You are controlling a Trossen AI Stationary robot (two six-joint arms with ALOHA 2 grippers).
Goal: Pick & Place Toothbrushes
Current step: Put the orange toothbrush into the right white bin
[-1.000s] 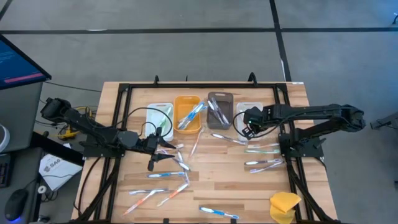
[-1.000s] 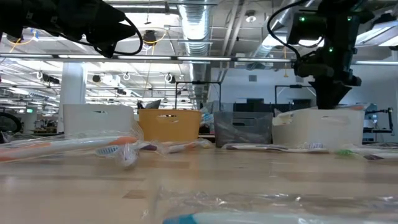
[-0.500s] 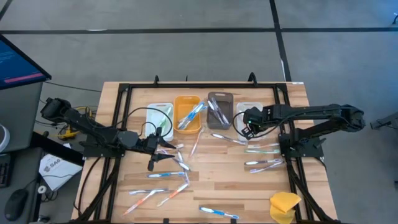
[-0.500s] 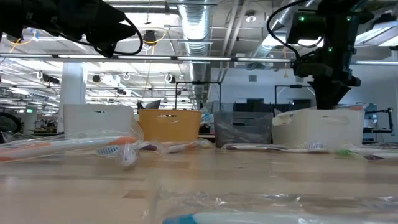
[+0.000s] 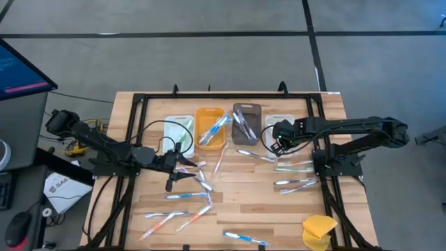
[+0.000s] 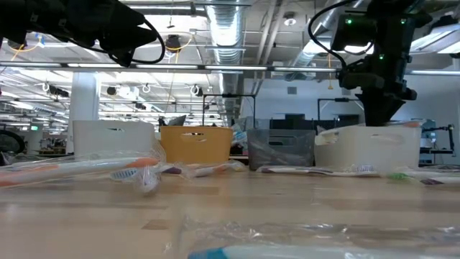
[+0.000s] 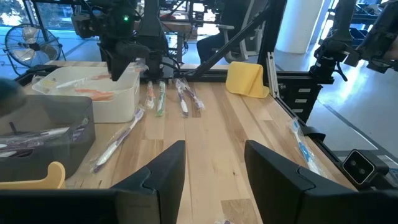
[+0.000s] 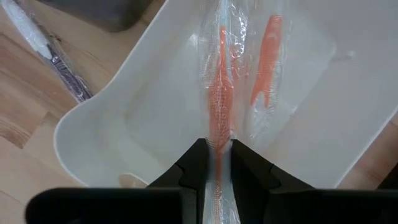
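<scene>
the right gripper [image 8: 217,163] has its two dark fingers squeezed tight on a wrapped orange toothbrush [image 8: 219,93]. the brush sticks straight out from between the fingers, so its long way runs on ahead of the gripper and down into the white bin [image 8: 112,118] under it. the far end of the brush is already inside the bin's walls, right next to a second orange toothbrush [image 8: 266,59] lying on the bin floor, and the two lie almost the same way. so i think the next thing is just to let go, and the brush should drop in beside its friend.

from above, the right gripper [image 5: 277,139] hangs over that white bin [image 5: 286,120] at the right end of the row of bins, and the right arm is the one close to it.

the left gripper [image 7: 211,165] is well apart, over the wood table [image 5: 244,209] near the middle left. its fingers stand apart with nothing between them. loose toothbrushes [image 5: 187,196] lie on the table just beside it, mostly lying crosswise.
</scene>
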